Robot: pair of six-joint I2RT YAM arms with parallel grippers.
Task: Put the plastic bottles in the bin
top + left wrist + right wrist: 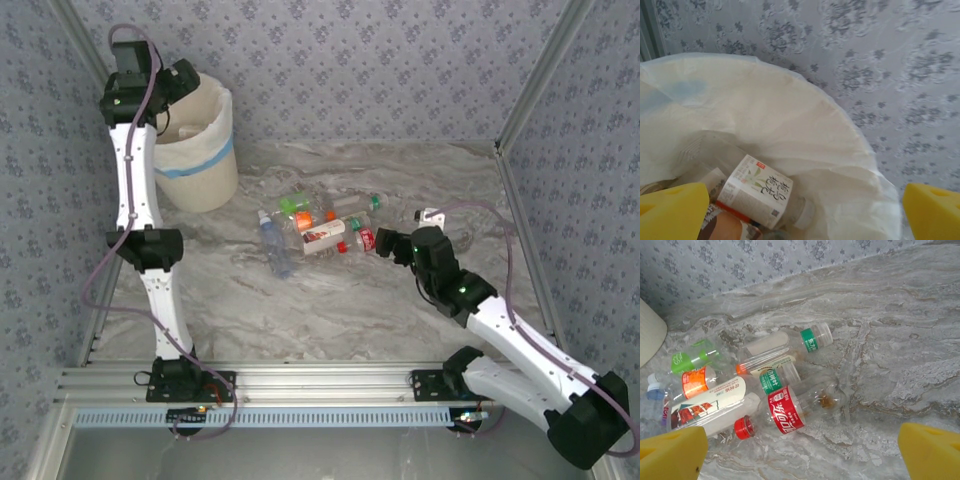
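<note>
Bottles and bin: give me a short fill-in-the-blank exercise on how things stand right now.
1. The left gripper hangs over the bin with its jaws ____.
2. The bin is lined with a ____ bag.
3. The red-labelled bottle nearest the right gripper has a ____ cap.
Missing words: open; white; red.

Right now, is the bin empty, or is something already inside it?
Not empty. Inside the bin, a bottle with a white label lies on its side at the bottom.
</note>
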